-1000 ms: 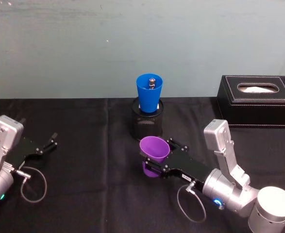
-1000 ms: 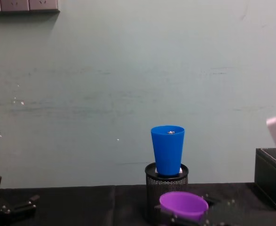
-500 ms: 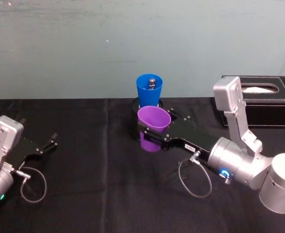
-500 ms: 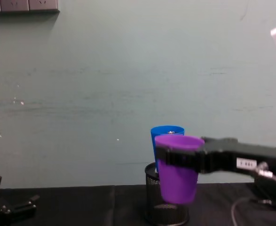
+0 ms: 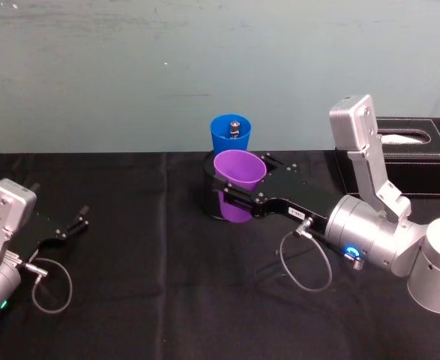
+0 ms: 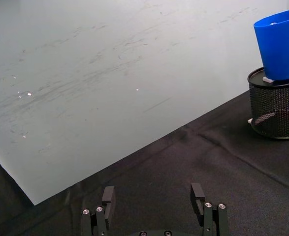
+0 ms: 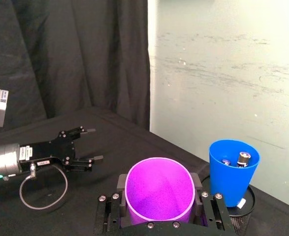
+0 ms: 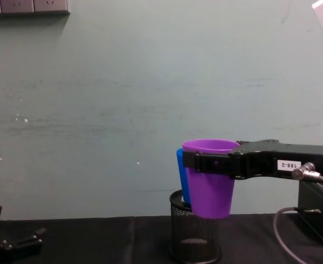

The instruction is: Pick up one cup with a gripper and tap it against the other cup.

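Observation:
My right gripper (image 5: 242,181), the one with the white 188-2 label, is shut on the purple cup (image 5: 239,180) and holds it upright in the air. The purple cup (image 8: 208,181) hangs just in front of the blue cup (image 5: 230,133) at about the same height. I cannot tell whether they touch. The blue cup (image 7: 233,172) stands on a black wire-mesh pen holder (image 8: 194,242) and has small metal pieces inside. In the right wrist view the fingers clasp both sides of the purple cup (image 7: 159,189). My left gripper (image 5: 81,217) rests open at the table's left.
A black tissue box (image 5: 414,161) stands at the back right, behind my right arm. A black cloth covers the table and a pale green wall rises close behind the cups. A cable loops under each wrist.
My right gripper has lifted the purple cup from low over the table almost straight up, to about the height of the blue cup. The left arm has stayed still.

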{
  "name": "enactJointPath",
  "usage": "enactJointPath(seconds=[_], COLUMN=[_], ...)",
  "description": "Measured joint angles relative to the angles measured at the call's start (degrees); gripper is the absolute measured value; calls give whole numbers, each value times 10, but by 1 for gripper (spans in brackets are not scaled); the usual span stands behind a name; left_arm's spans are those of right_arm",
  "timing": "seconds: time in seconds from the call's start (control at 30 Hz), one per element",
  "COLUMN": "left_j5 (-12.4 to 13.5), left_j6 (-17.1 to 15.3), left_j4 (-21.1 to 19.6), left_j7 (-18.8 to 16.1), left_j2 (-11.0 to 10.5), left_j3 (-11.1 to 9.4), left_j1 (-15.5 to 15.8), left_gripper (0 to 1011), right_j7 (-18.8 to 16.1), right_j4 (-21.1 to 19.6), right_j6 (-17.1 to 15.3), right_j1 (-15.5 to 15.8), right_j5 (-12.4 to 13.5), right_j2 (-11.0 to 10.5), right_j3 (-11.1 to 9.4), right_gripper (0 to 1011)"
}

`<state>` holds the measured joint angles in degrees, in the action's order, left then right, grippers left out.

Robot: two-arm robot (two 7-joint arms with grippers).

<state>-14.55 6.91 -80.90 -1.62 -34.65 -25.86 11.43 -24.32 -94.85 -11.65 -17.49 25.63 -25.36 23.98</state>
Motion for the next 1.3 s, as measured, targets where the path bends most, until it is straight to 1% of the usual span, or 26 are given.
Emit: enactJointPath(seconds=[0.13,1.3], left_j5=[0,0], left_j6=[0,0], left_j4=[0,0], left_j7=[0,0], left_j2=[0,0], left_j3=[0,0], left_j1=[0,0], left_gripper=[1000,1000], right_j7=[1,1], right_j4=[-1,-1], right_j6=[-2,-2], right_j1=[-2,-1], right_j5=[1,1], right_j2=[-3,-2], right_j3=[3,2], right_gripper=[735,734])
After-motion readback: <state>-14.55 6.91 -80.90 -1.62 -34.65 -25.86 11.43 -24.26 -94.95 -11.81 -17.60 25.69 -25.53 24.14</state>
